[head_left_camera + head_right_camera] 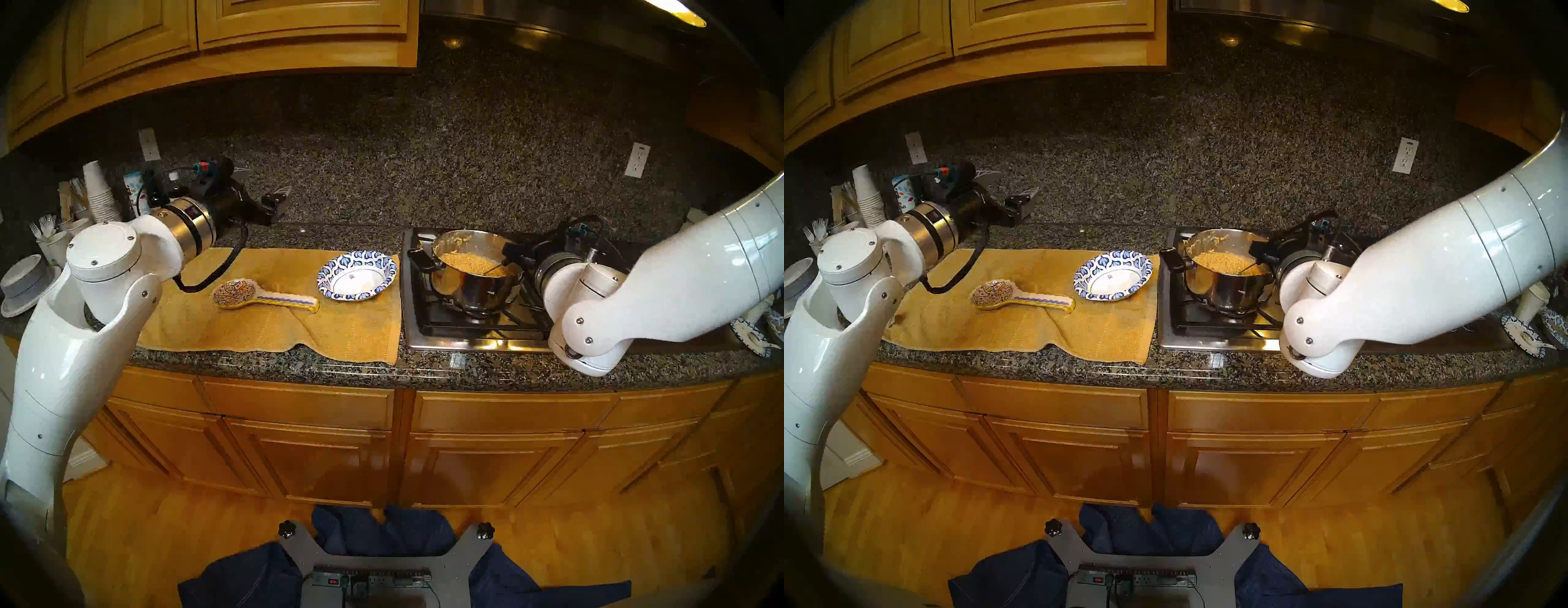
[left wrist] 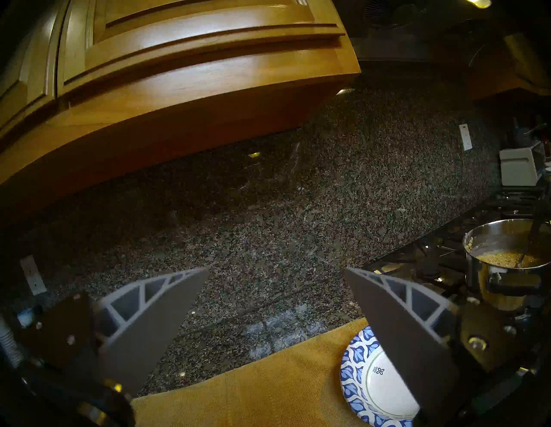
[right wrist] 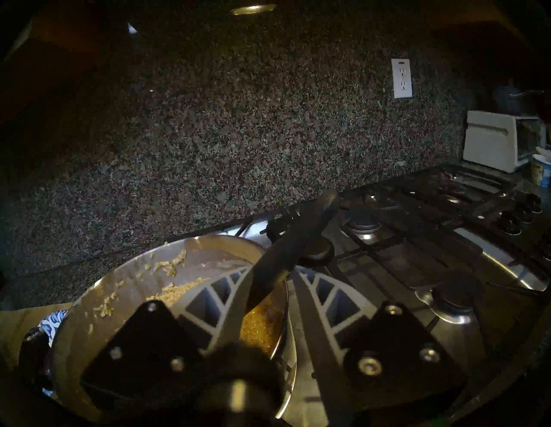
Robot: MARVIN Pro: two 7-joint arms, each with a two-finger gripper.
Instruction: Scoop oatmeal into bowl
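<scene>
Speckled dark granite surface (image 1: 424, 373). Right end effector (image 3: 269, 275) astride black spoon handle (image 3: 298, 238), grip impossible to tell. Tan lumpy oatmeal (image 1: 471, 261) below, inside shiny steel pot (image 1: 475, 293). Left end effector (image 2: 277, 268) spread wide, holding nothing. Blue-and-white leaf-rimmed bowl (image 1: 356, 276) on yellow towel (image 1: 271, 331), beside pot.

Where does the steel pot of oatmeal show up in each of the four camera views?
Head left: pot right of centre, on the stove.
Head right: pot just right of centre, on the stove.
Left wrist: pot at the far right edge.
Right wrist: pot lower left, partly behind the right gripper.
Shared landmark: blue-and-white bowl, beside the pot in every view.
</scene>
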